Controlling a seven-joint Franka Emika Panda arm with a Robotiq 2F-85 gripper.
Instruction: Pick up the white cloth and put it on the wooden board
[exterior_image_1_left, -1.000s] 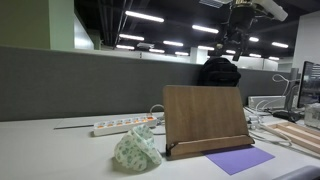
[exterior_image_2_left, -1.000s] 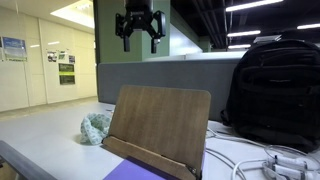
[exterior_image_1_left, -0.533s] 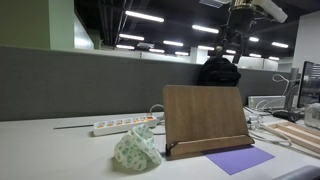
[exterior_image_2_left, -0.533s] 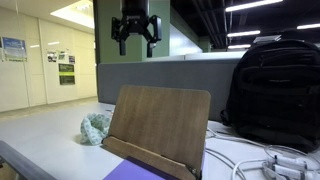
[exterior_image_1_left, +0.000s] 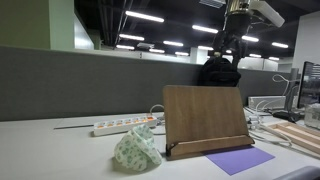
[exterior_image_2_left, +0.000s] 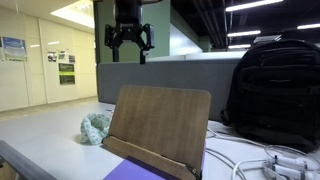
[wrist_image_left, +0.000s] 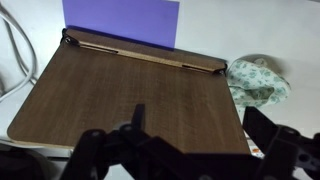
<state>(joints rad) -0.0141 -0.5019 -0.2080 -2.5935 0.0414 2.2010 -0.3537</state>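
Observation:
The white cloth (exterior_image_1_left: 136, 149), whitish with pale-green speckles, lies crumpled on the table beside the wooden board (exterior_image_1_left: 205, 118). The board stands upright with a ledge at its bottom. Both show in the other exterior view, cloth (exterior_image_2_left: 96, 126) and board (exterior_image_2_left: 160, 124), and in the wrist view, cloth (wrist_image_left: 257, 81) and board (wrist_image_left: 130, 95). My gripper (exterior_image_2_left: 128, 42) hangs high above the board and cloth, open and empty. In the wrist view its dark fingers (wrist_image_left: 198, 135) frame the board's lower part.
A flat purple sheet (exterior_image_1_left: 239, 160) lies in front of the board. A white power strip (exterior_image_1_left: 123, 125) lies behind the cloth. A black backpack (exterior_image_2_left: 274, 90) stands behind the board, with cables (exterior_image_2_left: 265, 161) beside it. Light wooden planks (exterior_image_1_left: 296, 133) lie at the side.
The gripper has moved sideways, towards the cloth's side, and slightly down in the exterior view. The cloth and board have not moved.

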